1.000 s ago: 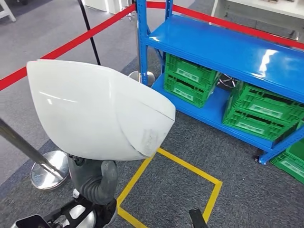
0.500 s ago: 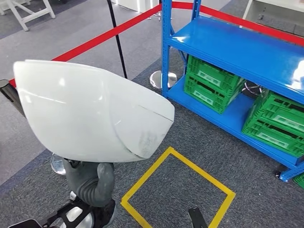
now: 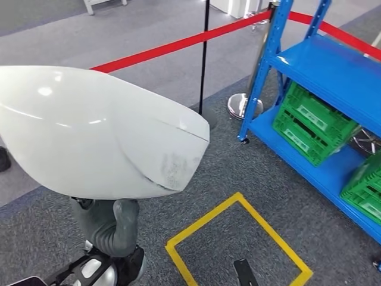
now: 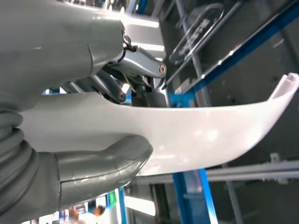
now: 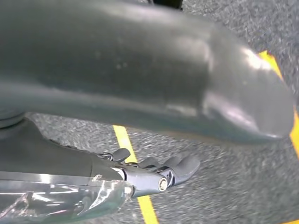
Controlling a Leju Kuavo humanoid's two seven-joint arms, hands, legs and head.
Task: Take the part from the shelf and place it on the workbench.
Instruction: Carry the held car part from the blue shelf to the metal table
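Left hand [image 4: 105,116] grips the white part [image 3: 94,137] between thumb and fingers; right hand [image 5: 155,175] hangs empty, fingers apart

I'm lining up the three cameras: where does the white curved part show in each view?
Head view: the white part spans the left half, above the left hand.
Left wrist view: it runs across the middle, held between thumb and fingers.
Right wrist view: not in it; the open right hand hangs over carpet.
Shared landmark in the head and right wrist views: the yellow floor tape.
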